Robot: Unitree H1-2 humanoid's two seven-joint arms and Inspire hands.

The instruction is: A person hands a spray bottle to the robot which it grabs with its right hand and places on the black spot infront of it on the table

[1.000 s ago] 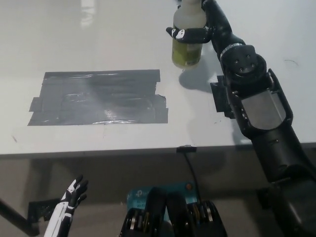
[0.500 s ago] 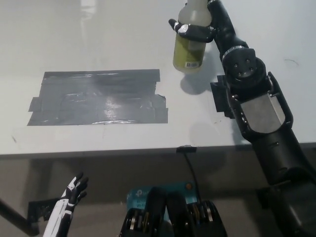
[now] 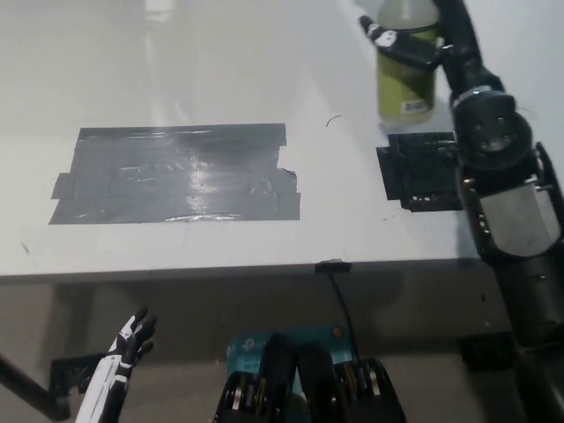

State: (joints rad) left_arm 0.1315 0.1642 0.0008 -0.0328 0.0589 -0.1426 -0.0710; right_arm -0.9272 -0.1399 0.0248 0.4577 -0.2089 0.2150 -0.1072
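- Table (image 3: 176,70) — one, pale grey, glossy.
- Tape patch (image 3: 176,174) — one large grey rectangle of overlapping strips, left of centre.
- Right hand (image 3: 414,46) — black, fingers clamped round the bottle near the top right edge.
- Black spot (image 3: 419,170) — one small square by the right arm, just below the bottle; nothing stands on it.
- Bottle (image 3: 405,84) — one, translucent, yellow-green liquid in its lower part; a small white label shows, print too small to read. Top out of frame.
- Left hand (image 3: 123,352) — white, fingers apart, below the table edge at lower left.
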